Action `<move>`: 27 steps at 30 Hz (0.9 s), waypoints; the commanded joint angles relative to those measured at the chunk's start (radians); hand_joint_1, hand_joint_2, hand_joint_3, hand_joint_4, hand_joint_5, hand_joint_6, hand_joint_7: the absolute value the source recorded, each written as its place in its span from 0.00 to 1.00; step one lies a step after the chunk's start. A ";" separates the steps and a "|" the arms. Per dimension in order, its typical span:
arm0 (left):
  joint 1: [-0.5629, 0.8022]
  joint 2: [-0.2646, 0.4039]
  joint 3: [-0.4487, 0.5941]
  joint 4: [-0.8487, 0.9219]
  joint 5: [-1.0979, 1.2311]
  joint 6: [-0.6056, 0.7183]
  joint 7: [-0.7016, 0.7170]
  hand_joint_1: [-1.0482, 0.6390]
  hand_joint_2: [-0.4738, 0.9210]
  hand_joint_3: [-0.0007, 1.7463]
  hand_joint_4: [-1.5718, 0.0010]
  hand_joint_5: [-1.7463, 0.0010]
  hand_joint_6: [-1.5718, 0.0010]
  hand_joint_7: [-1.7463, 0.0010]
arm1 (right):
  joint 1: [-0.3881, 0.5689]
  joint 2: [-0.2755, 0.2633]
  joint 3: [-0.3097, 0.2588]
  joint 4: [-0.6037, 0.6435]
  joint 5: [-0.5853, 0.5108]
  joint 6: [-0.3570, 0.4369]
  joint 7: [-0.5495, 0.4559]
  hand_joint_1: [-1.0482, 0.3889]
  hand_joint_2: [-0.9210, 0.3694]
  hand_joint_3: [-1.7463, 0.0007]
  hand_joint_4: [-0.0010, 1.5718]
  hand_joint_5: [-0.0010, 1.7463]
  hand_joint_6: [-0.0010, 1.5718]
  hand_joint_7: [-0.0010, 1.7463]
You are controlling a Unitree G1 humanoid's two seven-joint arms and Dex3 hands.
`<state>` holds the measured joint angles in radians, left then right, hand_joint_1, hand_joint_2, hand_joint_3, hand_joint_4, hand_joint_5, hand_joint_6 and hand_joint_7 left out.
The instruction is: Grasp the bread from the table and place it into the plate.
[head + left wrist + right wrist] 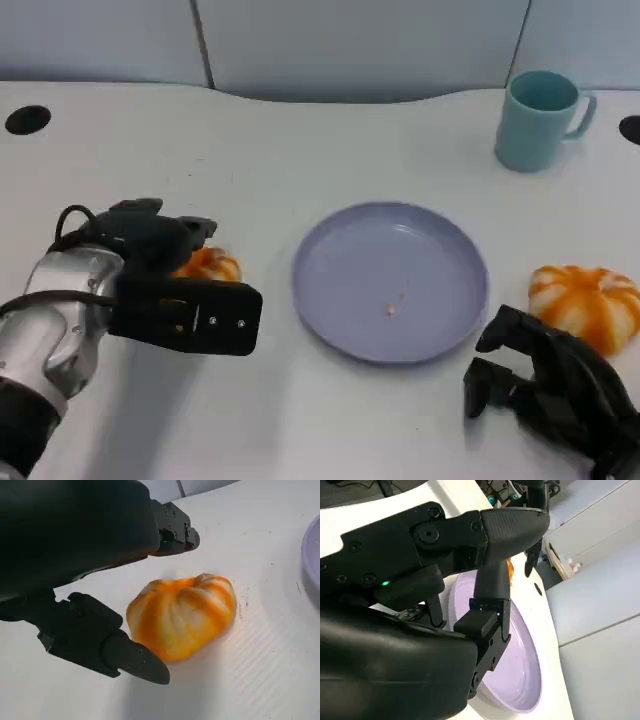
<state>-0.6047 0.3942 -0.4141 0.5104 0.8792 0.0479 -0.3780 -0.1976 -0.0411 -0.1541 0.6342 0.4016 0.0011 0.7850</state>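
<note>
An orange-and-white striped bread roll (pixel 212 265) lies on the white table left of the lilac plate (pixel 340 325). My left hand (pixel 165 280) is lowered over it, partly hiding it. In the left wrist view the roll (pixel 185 615) rests on the table between the upper fingers (pixel 175 530) and the lower thumb (pixel 115 647), with small gaps on both sides. A second striped roll (pixel 588 303) lies right of the plate. My right hand (pixel 545 390) sits just in front of it, holding nothing, its fingers (pixel 490 540) over the bare table beside the plate (pixel 520 670).
A teal mug (pixel 540 118) stands at the back right. Black cable holes (pixel 27 120) mark the table's far corners. A few crumbs (pixel 392 308) lie in the plate. Bare table lies between the plate and the back wall.
</note>
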 commanded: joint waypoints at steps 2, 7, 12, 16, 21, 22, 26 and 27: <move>-0.050 -0.017 -0.039 0.130 -0.013 0.007 0.054 0.38 0.82 0.00 0.99 1.00 0.94 0.99 | 0.036 -0.014 0.000 -0.016 -0.008 0.037 -0.031 0.34 0.00 0.86 0.47 0.92 0.42 0.73; -0.135 -0.074 -0.077 0.382 -0.031 -0.011 0.139 0.40 0.84 0.01 0.98 0.99 0.93 0.99 | 0.051 -0.008 -0.001 -0.033 0.000 0.040 -0.032 0.35 0.00 0.86 0.47 0.92 0.42 0.73; -0.203 -0.119 -0.094 0.551 -0.062 -0.031 0.206 0.42 0.85 0.01 0.99 0.99 0.92 0.99 | 0.048 -0.014 -0.006 -0.020 0.006 0.034 -0.013 0.35 0.00 0.85 0.47 0.91 0.41 0.72; -0.220 -0.138 -0.119 0.595 -0.071 -0.041 0.237 0.42 0.84 0.00 0.98 0.99 0.91 0.99 | 0.049 -0.016 -0.007 -0.020 0.003 0.026 -0.011 0.35 0.00 0.86 0.48 0.92 0.42 0.73; -0.228 -0.141 -0.133 0.613 -0.083 -0.047 0.249 0.41 0.84 0.00 0.97 0.98 0.91 0.99 | 0.049 -0.016 -0.008 -0.017 0.003 0.018 -0.006 0.35 0.00 0.85 0.48 0.92 0.42 0.73; -0.230 -0.145 -0.137 0.617 -0.083 -0.040 0.246 0.41 0.85 0.00 0.97 0.98 0.91 0.99 | 0.046 -0.017 -0.008 -0.013 0.004 0.018 0.000 0.35 0.00 0.85 0.48 0.92 0.42 0.73; -0.237 -0.153 -0.147 0.629 -0.086 -0.030 0.243 0.39 0.85 0.00 0.97 0.98 0.91 0.99 | 0.041 -0.020 -0.008 -0.004 0.004 0.016 0.012 0.34 0.00 0.85 0.48 0.91 0.42 0.73; -0.238 -0.153 -0.149 0.630 -0.087 -0.029 0.243 0.39 0.85 0.00 0.97 0.98 0.91 0.99 | 0.041 -0.020 -0.008 -0.003 0.003 0.016 0.013 0.34 0.00 0.85 0.48 0.91 0.42 0.72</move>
<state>-0.8508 0.2447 -0.5528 1.1224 0.8020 0.0143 -0.1417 -0.1749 -0.0434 -0.1541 0.6088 0.4067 0.0087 0.8004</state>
